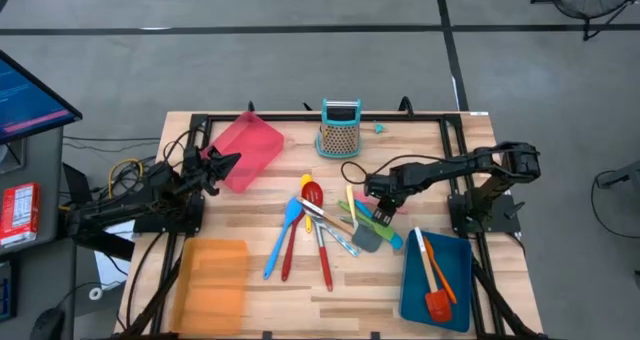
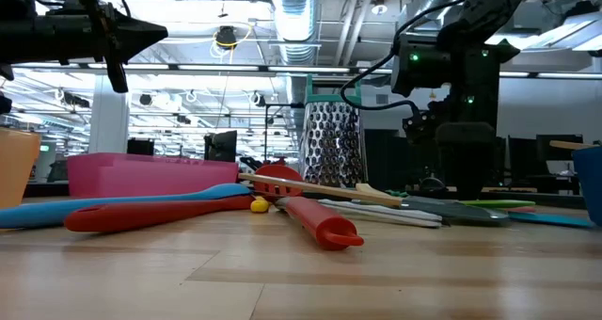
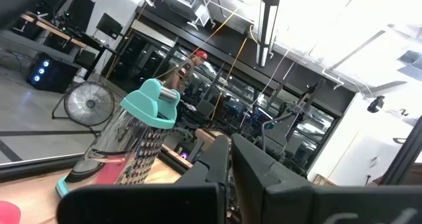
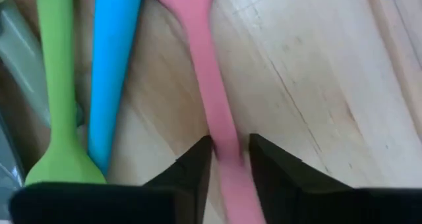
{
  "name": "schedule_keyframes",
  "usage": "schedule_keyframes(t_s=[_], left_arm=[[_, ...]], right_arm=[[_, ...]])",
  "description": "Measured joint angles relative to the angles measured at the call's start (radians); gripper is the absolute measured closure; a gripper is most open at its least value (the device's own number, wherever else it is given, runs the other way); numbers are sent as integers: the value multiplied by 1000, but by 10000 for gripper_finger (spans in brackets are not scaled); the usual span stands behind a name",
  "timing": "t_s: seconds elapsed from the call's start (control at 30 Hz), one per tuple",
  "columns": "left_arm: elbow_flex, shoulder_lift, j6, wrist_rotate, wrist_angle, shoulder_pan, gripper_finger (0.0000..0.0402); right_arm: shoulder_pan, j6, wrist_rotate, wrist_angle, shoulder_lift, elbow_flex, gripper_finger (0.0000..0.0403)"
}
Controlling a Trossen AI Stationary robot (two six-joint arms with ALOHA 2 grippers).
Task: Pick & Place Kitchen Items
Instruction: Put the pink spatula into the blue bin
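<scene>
Straddling a pink utensil handle (image 4: 221,128), the right gripper (image 4: 229,159) had its fingers apart either side. The left gripper (image 1: 228,162) hovered closed over the red tray (image 1: 246,150).

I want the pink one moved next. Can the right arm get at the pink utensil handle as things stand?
Probably yes. The right gripper is already down at the utensil pile, its open fingers on either side of the pink handle. The blue handle and green handle lie beside it, clear of the fingers.
</scene>
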Motion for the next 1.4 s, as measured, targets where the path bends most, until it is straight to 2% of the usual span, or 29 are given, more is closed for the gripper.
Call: schedule_keyframes(t_s=[0.23,0.5,1.4], left_arm=[[0,0,0,0,3,0,399],[0,0,0,0,5,0,399],[0,0,0,0,5,0,399]], right_arm=[[-18,-1,-8,-2,0,0,356],[-58,19,-4,-13,-35,28,359],[-55,187,-3,-3,-438,34,357]])
